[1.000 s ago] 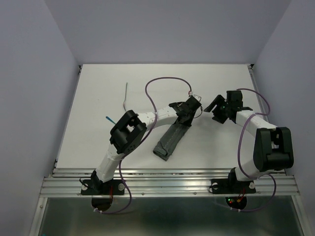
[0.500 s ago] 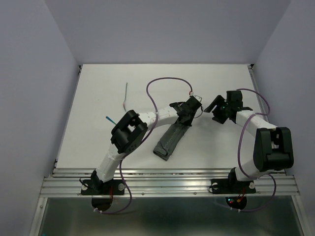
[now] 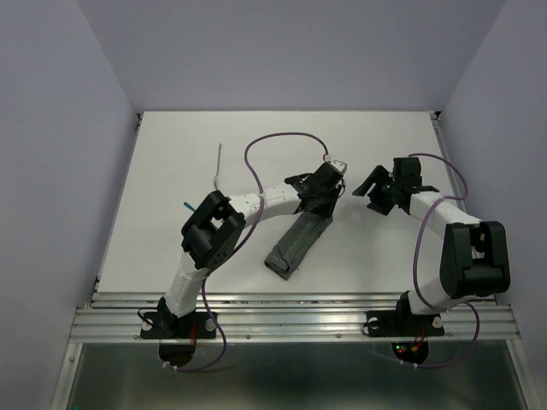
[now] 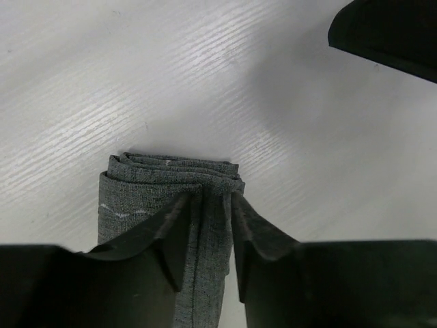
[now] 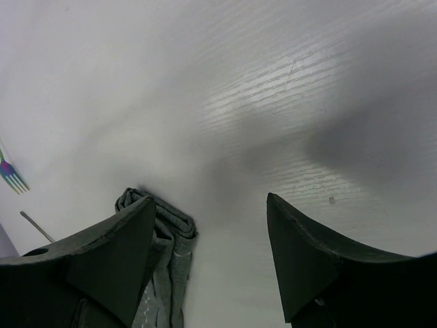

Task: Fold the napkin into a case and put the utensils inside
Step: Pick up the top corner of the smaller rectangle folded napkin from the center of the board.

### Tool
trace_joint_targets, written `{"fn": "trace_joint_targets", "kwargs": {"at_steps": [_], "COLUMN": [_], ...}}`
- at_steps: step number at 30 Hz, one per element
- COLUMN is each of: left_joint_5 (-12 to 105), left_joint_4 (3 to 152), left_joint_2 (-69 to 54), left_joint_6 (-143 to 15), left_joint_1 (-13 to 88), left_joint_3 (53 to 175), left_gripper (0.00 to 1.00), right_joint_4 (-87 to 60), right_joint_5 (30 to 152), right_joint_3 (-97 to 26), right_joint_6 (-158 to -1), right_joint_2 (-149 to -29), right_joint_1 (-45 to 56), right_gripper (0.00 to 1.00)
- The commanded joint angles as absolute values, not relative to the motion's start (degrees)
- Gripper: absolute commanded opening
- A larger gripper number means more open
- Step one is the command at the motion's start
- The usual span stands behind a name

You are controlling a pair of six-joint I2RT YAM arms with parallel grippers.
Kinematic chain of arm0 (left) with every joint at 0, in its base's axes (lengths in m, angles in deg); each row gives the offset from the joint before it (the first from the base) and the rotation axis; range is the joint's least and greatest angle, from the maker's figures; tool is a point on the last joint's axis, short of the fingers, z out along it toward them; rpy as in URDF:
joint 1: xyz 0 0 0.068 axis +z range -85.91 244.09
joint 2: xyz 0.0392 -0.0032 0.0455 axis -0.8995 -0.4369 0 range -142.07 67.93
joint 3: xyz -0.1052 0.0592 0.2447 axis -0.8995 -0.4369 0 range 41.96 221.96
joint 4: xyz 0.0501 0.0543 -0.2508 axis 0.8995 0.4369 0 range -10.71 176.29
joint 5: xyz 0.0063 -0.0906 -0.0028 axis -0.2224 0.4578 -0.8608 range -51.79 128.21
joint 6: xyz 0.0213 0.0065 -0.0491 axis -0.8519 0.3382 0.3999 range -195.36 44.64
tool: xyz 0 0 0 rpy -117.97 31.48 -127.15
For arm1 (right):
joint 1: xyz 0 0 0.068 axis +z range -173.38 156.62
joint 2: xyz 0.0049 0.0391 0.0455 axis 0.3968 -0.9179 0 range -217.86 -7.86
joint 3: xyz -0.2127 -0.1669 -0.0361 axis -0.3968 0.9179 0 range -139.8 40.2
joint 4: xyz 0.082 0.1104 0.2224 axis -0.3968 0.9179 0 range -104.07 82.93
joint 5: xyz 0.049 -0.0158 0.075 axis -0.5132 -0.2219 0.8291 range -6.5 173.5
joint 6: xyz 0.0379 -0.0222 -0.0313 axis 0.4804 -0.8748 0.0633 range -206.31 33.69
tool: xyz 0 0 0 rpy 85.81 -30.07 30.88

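Note:
The napkin (image 3: 293,245) lies as a narrow dark grey case (image 4: 164,179), running from the table's middle toward the near edge. My left gripper (image 3: 318,203) sits over its far end. In the left wrist view the left gripper (image 4: 208,205) is narrowly open, with a strip of the folded cloth between its fingers (image 4: 171,229). My right gripper (image 3: 371,190) hovers to the right of that end. It (image 5: 210,201) is wide open and empty, with the cloth (image 5: 164,236) beside one fingertip. A slim grey utensil (image 3: 219,167) lies far left. A teal handle (image 3: 189,206) pokes out behind my left arm.
A small fork head with bluish-purple tines (image 5: 11,176) and a thin grey stick end (image 5: 35,226) show at the left edge of the right wrist view. Purple cables loop over both arms. A metal rail (image 3: 291,312) runs along the near edge.
The left arm has shifted slightly left and back, and its cable loop moved with it. Napkin, utensils and right arm have not moved.

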State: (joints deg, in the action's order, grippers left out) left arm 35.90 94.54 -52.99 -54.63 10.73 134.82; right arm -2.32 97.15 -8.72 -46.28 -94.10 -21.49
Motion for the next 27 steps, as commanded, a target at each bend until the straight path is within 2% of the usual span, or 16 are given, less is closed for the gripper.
{"fn": "trace_joint_targets", "kwargs": {"at_steps": [1,2,4,7,8,11,17,23,27], "left_joint_5": [36.36,36.36,35.57,33.20,32.59,30.39,23.98,21.07,20.11], "left_joint_4": [94.14,94.32,94.85,95.81,96.25,97.30,100.21,101.17,102.14], "left_joint_2": [-48.70,-48.53,-48.09,-47.56,-47.73,-49.04,-53.09,-56.08,-57.66], "left_joint_6": [-54.70,-54.70,-54.97,-55.40,-55.67,-56.63,-57.60,-57.95,-58.22], "left_joint_1": [10.92,10.83,10.66,10.04,9.87,8.99,6.53,6.26,6.26], "left_joint_3": [135.91,135.91,135.82,135.91,135.91,136.79,141.09,143.55,145.05], "left_gripper": [0.45,0.50,0.52,0.59,0.67,0.80,0.80,0.72,0.71], "right_joint_4": [-2.12,-2.12,-2.12,-2.12,-2.21,-2.21,-2.12,-2.12,-2.21], "right_joint_5": [98.97,98.97,98.88,98.88,98.97,99.06,99.15,99.24,99.24], "right_joint_3": [-9.63,-9.54,-9.46,-9.37,-9.37,-9.45,-9.81,-9.81,-9.89], "right_joint_6": [-47.90,-47.90,-47.90,-47.82,-47.81,-47.81,-47.81,-47.82,-47.90], "right_joint_2": [-92.85,-92.94,-92.94,-93.29,-93.29,-93.56,-93.82,-94.08,-94.17], "right_joint_1": [-21.89,-21.89,-21.89,-21.89,-21.89,-21.89,-21.89,-21.89,-21.89], "right_gripper": [0.71,0.71,0.72,0.72,0.71,0.72,0.72,0.72,0.72]}}
